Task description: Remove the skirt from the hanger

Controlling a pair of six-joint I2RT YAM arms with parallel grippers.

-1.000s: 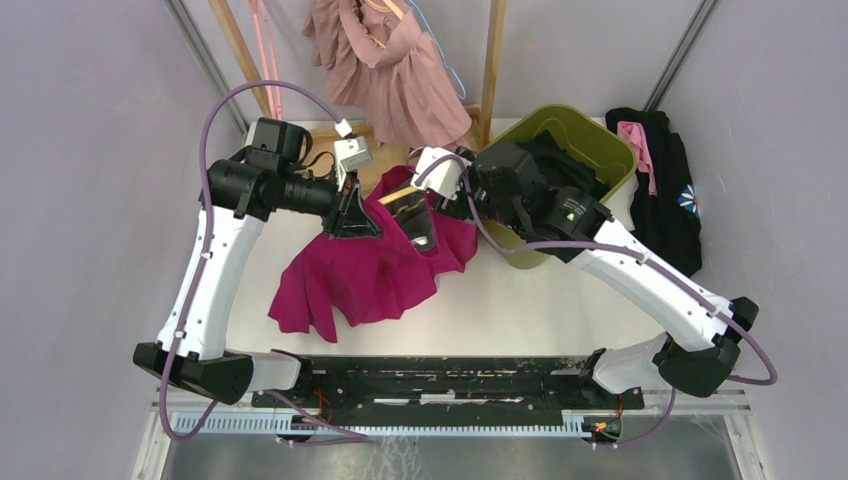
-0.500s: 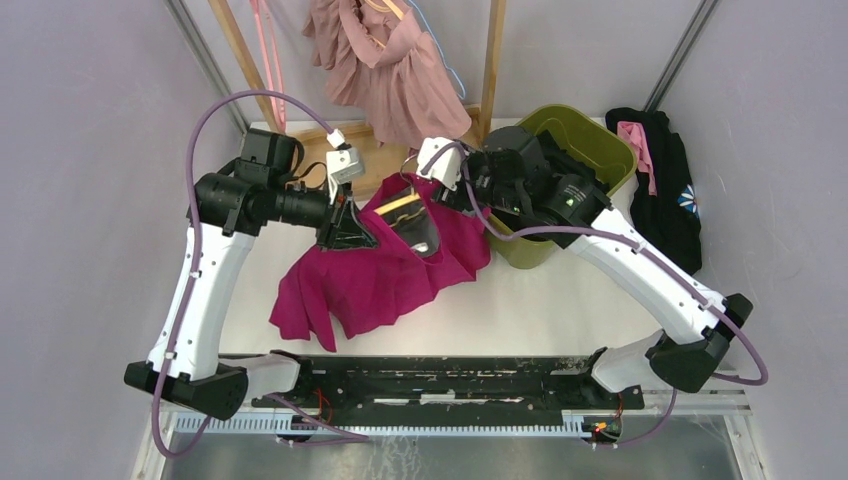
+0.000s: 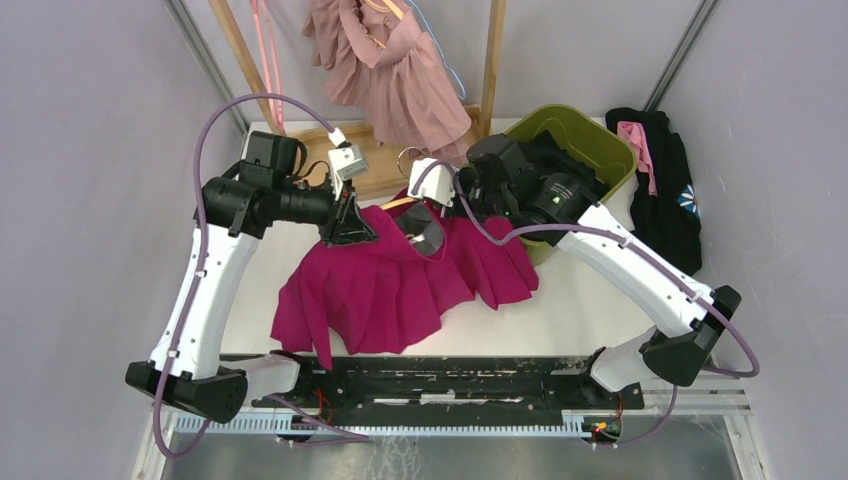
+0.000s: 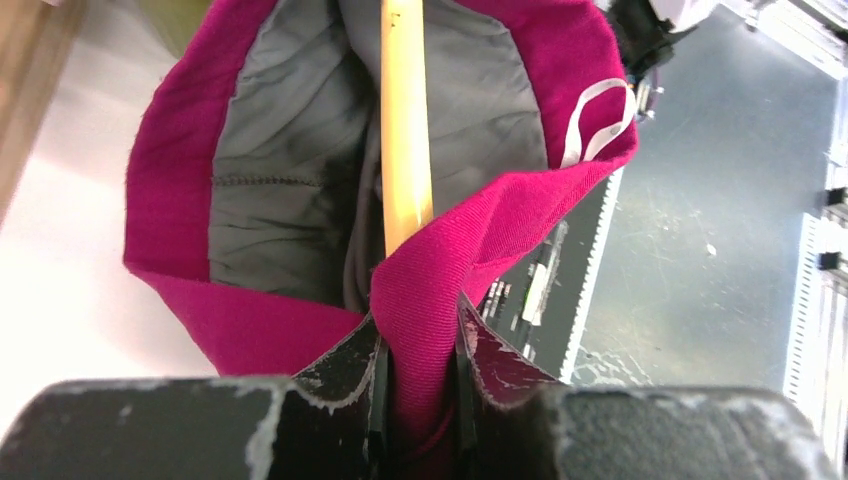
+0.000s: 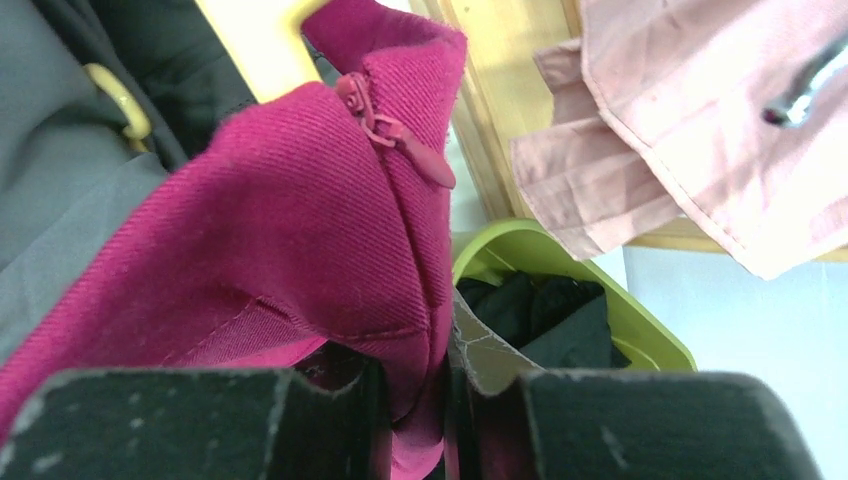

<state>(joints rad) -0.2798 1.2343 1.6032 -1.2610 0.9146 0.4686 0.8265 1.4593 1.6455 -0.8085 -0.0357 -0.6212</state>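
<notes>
R hand (image 5: 425, 350) just clamped on skirt (image 3: 390, 290) waistband (image 4: 250, 320) by zip (image 5: 395, 140), 1 o'clock end (jaws were apart a sec ago). L hand (image 4: 418, 325) clamped on 11 o'clock end. Hanger (image 4: 405, 120) inside waistband. Skirt mid worktop (image 3: 570, 310), hem twd 7 o'clock. Both ends held, so prob ready to pull off.

I see bare table (image 3: 590, 310) right of the skirt (image 3: 390, 285) and along its near hem. Farther back, the wooden rack (image 3: 492, 60), the hanging pink garment (image 3: 400, 80) and the green bin (image 3: 615, 150) block passage.
</notes>
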